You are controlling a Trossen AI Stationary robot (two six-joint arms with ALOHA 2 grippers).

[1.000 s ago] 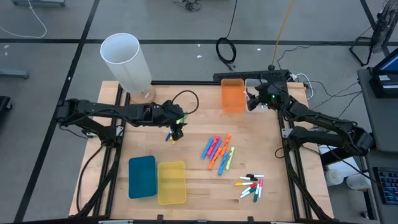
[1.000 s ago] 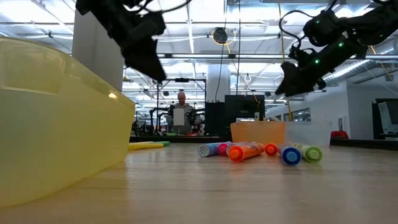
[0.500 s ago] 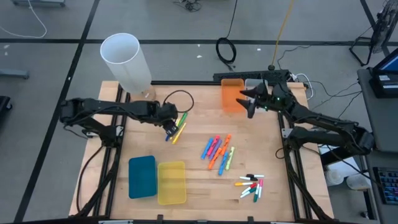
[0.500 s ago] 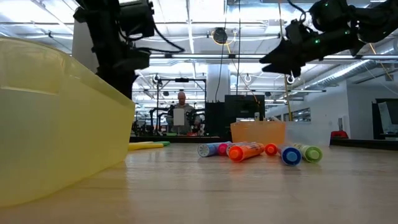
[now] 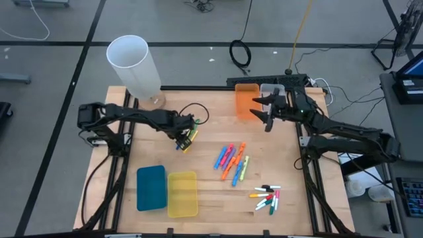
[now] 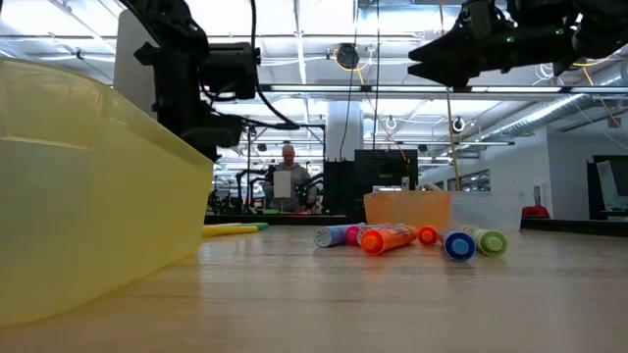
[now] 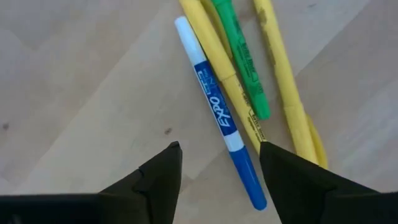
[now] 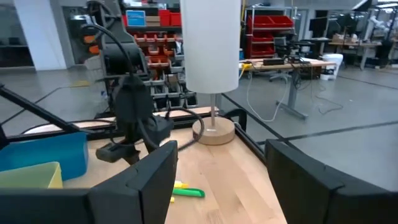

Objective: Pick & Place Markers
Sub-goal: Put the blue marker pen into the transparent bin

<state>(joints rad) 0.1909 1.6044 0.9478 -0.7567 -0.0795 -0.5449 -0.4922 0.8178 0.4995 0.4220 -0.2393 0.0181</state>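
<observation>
A blue-and-white marker [image 7: 219,112] lies flat on the wooden table with two yellow markers [image 7: 283,93] and a green one [image 7: 245,68] beside it, left of centre [image 5: 188,137]. My left gripper [image 7: 219,152] points down over them, open, one finger on either side of the blue marker's blue end; I cannot tell whether it touches. More markers lie in a middle cluster [image 5: 231,160] and a near-right cluster [image 5: 266,197]. My right gripper [image 5: 266,114] hangs open and level, high above the table beside the orange bin [image 5: 246,100], holding nothing.
A blue bin [image 5: 151,187] and a yellow bin [image 5: 182,194] lie side by side near the front left. A clear bin [image 5: 272,91] sits right of the orange one at the back. A tall white cylinder [image 5: 134,66] stands at the far left corner.
My left gripper has come down toward the markers left of centre and tipped until it points straight down. My right gripper has risen from over the clear bin and tipped up from slanting down to level.
</observation>
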